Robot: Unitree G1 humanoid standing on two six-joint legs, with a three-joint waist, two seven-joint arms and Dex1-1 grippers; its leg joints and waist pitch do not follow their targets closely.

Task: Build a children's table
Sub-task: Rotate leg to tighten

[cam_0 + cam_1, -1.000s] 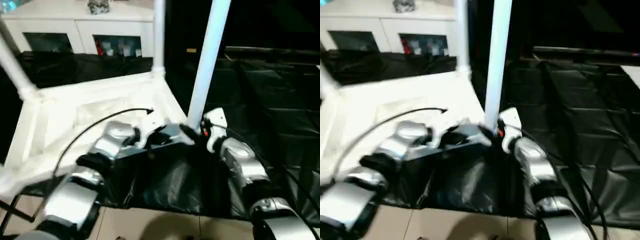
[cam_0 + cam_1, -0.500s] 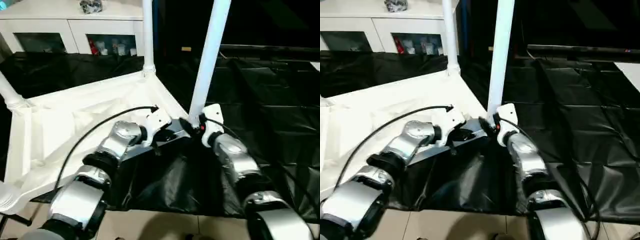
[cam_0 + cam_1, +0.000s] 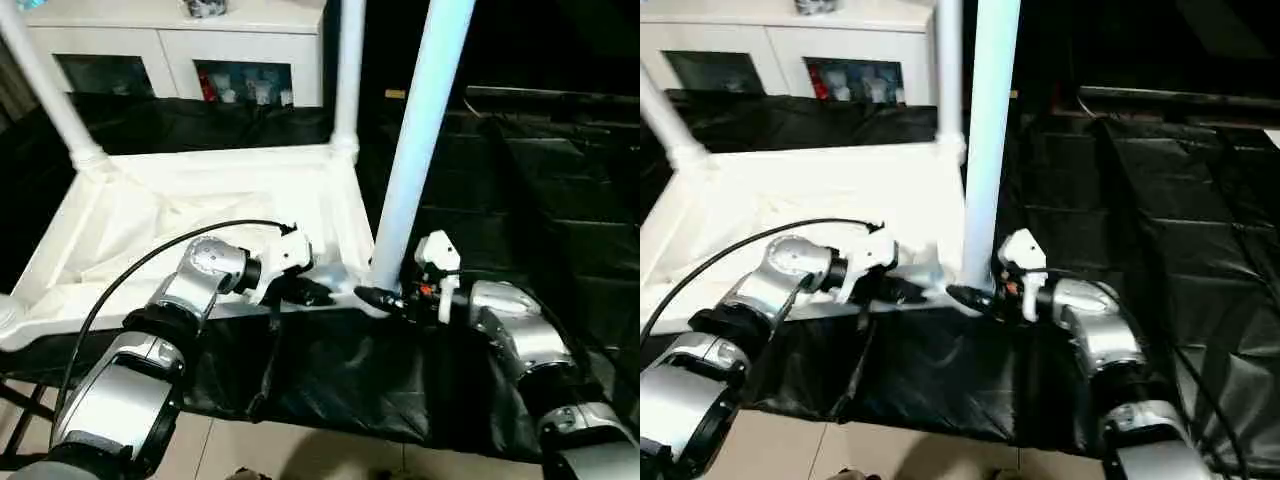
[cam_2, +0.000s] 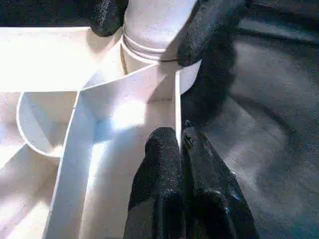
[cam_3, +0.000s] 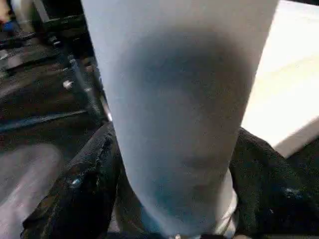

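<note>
Lying upside down on a table draped in black plastic sheeting (image 3: 560, 200), the white plastic rectangular tabletop (image 3: 200, 215) shows its ribbed underside, with white tubular legs rising from its corner sockets. Nearest the robot's right stands a long pale leg (image 3: 415, 150), seated in the near right corner socket (image 4: 149, 64). Two more legs rise from the far corners: one (image 3: 348, 70) at the far right, another (image 3: 45, 90), tilted, at the far left.

At the base of the near leg, the right gripper (image 3: 385, 298) has its two black fingers (image 4: 209, 30) spread to either side of the tube, just above the socket; the right wrist view shows the dark fingers flanking the leg closely.

Reaching in beside it, the left gripper (image 4: 180, 149) has its fingers pressed together, closed on the thin upright edge wall of the tabletop beside that socket.

Behind the table stands a white cabinet with glass doors (image 3: 180, 55).
</note>
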